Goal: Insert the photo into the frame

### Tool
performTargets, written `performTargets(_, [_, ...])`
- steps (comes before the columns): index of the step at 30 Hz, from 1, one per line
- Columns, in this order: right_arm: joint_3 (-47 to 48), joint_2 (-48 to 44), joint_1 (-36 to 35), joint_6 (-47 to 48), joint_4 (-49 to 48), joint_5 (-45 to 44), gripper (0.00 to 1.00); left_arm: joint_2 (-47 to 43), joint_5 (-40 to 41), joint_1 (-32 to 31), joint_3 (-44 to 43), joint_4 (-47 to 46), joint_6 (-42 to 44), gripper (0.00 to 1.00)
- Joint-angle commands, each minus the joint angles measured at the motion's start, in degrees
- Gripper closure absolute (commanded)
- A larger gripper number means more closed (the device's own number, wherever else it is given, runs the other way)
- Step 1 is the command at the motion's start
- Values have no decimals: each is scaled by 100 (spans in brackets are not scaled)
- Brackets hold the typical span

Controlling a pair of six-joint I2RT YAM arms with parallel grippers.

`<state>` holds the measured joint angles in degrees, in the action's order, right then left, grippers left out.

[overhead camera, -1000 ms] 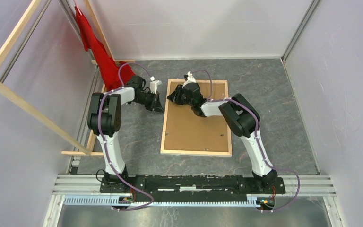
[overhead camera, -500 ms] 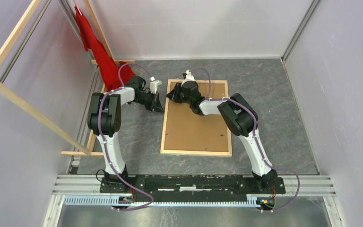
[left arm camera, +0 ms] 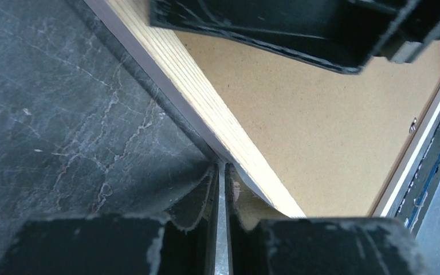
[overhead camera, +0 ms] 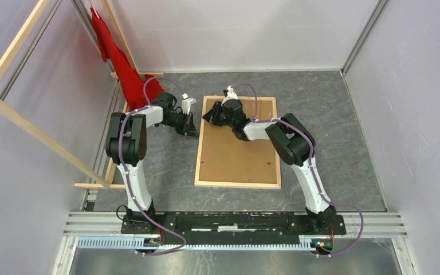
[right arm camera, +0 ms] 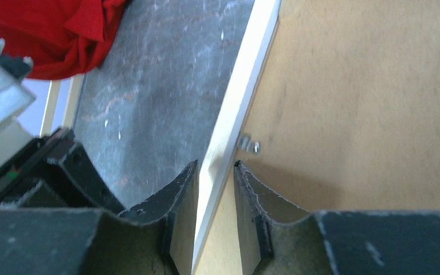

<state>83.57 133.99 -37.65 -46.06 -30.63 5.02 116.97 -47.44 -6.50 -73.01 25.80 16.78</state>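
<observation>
frame [overhead camera: 238, 184] lay flat on table [overhead camera: 332, 143], pale wood face up, near rail toward the arm bases; brown board [overhead camera: 238, 154] sat inside the rails, filling the opening; small metal clip [right arm camera: 249, 143] on the board just inside the left rail, toward its far end; both arms bent inward to the frame's far left corner; left gripper [left arm camera: 222, 172] sat low over the table just outside the left rail, tips at the frame's outer edge; fingers pressed almost together, only a thin pale sliver between them; could not tell what the sliver was; right gripper [right arm camera: 215, 166] straddled the same rail a little farther on, one finger on the table side, one over the board, pads open, not pinching the rail between them; the two grippers near each other, not touching; beyond them, red cloth [overhead camera: 129, 74] hung in the far left corner, lower end down by the left arm; wooden beams [overhead camera: 34, 134] slanted along the left wall.
</observation>
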Motion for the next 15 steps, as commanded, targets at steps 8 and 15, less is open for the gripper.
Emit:
performTargets(8, [-2705, -3038, 937, 366, -171, -20, 49, -654, 341, -105, 526, 292, 613, 85])
performTargets(15, [-3817, -4196, 2159, 884, 608, -1019, 38, -1121, 836, -345, 1113, 329, 1047, 85])
